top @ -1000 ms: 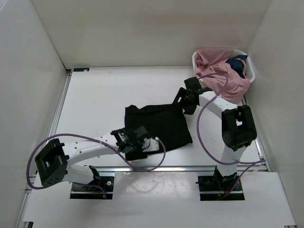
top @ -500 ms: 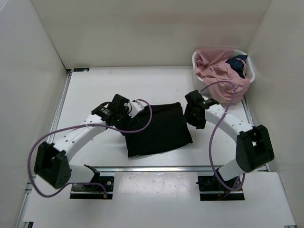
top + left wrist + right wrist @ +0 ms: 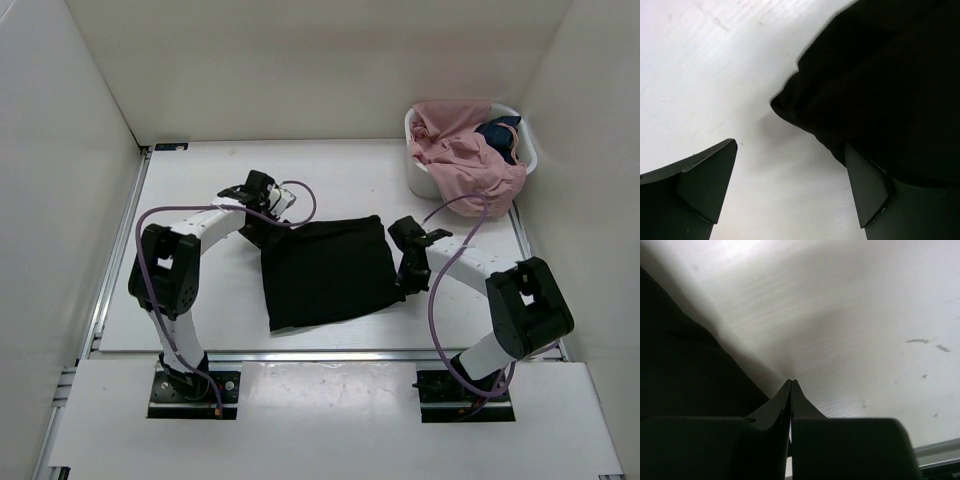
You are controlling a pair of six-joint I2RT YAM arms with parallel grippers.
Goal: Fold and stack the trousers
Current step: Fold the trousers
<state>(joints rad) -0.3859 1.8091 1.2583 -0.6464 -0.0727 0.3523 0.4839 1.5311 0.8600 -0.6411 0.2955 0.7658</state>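
White table (image 3: 200, 290), black trousers (image 3: 325, 270) lay folded mid-table. Soft and floppy, I'd guess, so grab a corner. The left gripper (image 3: 790, 150) gaped wide at the far-left corner; the right gripper (image 3: 791, 383) sat closed, empty, beside the right edge.

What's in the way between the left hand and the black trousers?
Nothing visible. The open left hand sits at the far left corner of the trousers. Only bare table shows between its fingers, and the fabric corner lies right beside one finger.
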